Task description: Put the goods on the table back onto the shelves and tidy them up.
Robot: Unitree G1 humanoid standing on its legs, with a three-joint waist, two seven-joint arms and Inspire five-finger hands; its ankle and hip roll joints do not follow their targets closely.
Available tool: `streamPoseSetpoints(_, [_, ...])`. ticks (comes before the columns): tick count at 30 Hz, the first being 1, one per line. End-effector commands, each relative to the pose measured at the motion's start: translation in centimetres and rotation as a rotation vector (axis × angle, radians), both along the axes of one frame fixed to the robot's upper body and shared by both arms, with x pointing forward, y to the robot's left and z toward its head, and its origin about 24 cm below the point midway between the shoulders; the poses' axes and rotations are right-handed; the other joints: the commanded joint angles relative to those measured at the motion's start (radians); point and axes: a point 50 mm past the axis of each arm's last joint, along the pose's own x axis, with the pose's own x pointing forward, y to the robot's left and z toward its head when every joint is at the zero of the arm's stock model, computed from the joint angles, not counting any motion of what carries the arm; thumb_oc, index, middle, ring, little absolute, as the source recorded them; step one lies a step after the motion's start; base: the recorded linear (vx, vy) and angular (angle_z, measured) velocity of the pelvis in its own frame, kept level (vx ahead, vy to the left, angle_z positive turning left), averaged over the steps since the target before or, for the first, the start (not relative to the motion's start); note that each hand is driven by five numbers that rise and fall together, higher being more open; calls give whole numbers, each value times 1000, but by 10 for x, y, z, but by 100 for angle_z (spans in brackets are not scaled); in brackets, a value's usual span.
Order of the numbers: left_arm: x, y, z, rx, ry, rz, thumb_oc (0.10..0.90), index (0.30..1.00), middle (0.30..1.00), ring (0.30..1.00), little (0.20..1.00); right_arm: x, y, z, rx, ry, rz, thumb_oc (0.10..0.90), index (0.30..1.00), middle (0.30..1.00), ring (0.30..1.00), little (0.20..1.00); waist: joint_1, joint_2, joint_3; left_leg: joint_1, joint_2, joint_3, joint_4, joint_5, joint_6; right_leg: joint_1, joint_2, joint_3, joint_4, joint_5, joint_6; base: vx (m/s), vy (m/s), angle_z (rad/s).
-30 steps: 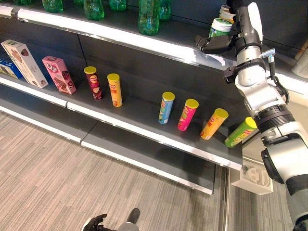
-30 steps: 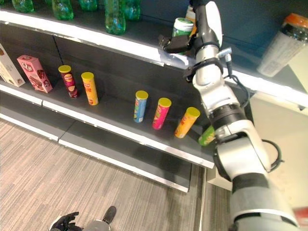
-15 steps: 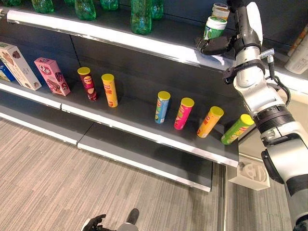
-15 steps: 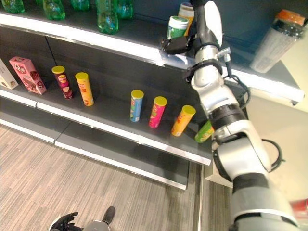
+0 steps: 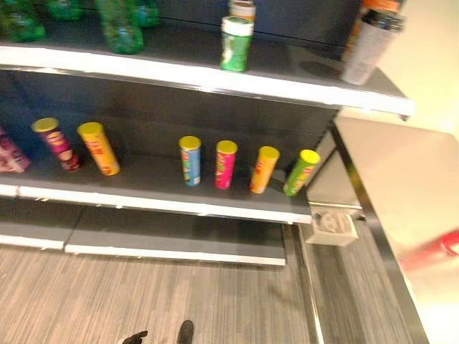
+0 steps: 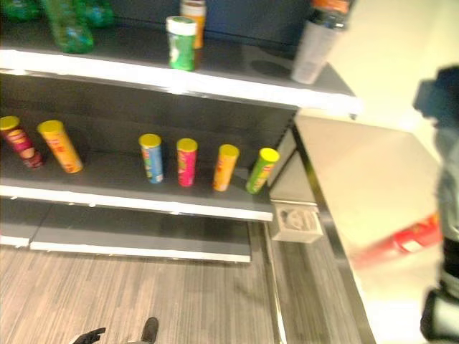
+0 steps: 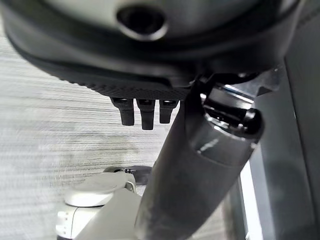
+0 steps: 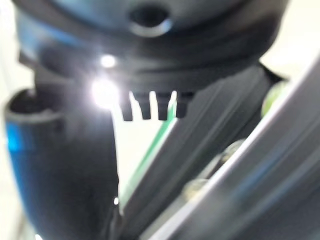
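Note:
A green can with a white lid (image 5: 236, 44) stands upright on the top shelf (image 5: 301, 79), with no hand on it. On the pale table (image 5: 387, 172) to the right of the shelves stands a red item (image 6: 398, 242), too blurred to identify. My right hand (image 6: 436, 97) hangs blurred at the right edge, above the table; in its wrist view its fingers (image 8: 150, 106) are straight and hold nothing. My left hand (image 5: 135, 337) hangs low over the floor, fingers (image 7: 142, 112) relaxed and empty.
Several tall cans stand on the middle shelf: blue (image 5: 190, 159), pink (image 5: 225, 163), orange (image 5: 264, 168), a leaning green one (image 5: 300, 172), and yellow (image 5: 99, 147) further left. A bottle with an orange cap (image 5: 369, 43) and green bottles (image 5: 118, 29) share the top shelf. A white box (image 5: 330, 226) sits at the shelf foot.
The camera has swung to the right, bringing the table into view. My right hand has let go of the green can and drawn back from the top shelf to the right.

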Motion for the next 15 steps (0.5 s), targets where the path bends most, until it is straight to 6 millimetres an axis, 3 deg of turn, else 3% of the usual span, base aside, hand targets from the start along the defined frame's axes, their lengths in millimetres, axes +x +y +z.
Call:
streamPoseSetpoints(1, [20,-5,4,-28,-63,-112,800,900,900,900,900,-2,-24,25,105,-47,-39,800,900,900,900,900,79,8,-59,73,13,88,3,-196,-1,-58,-30,-59,9,31,54,4,13,-80])
streamPoseSetpoints(7, [22,-1,9,-40,-101,-130,800,900,900,900,900,-3,-89,3,118,178,-442,800,900,900,900,900,9,8,-56,113,39,159,3,-206,-9,-78,-13,9,9,34,51,6,-23,-43])
streamPoseSetpoints(10, [25,-3,9,-57,-105,-143,800,900,900,900,900,-2,-132,-37,226,379,-552,800,900,900,900,900,-16,13,-59,138,57,183,3,-209,-17,-71,2,30,9,24,44,32,-73,-23])
streamPoseSetpoints(15, [30,-6,11,-73,-119,-168,800,900,900,900,900,-6,-156,-60,313,480,-590,800,900,900,900,900,-30,24,-55,157,80,200,3,-206,-29,-62,23,45,9,9,31,10,-87,-20])
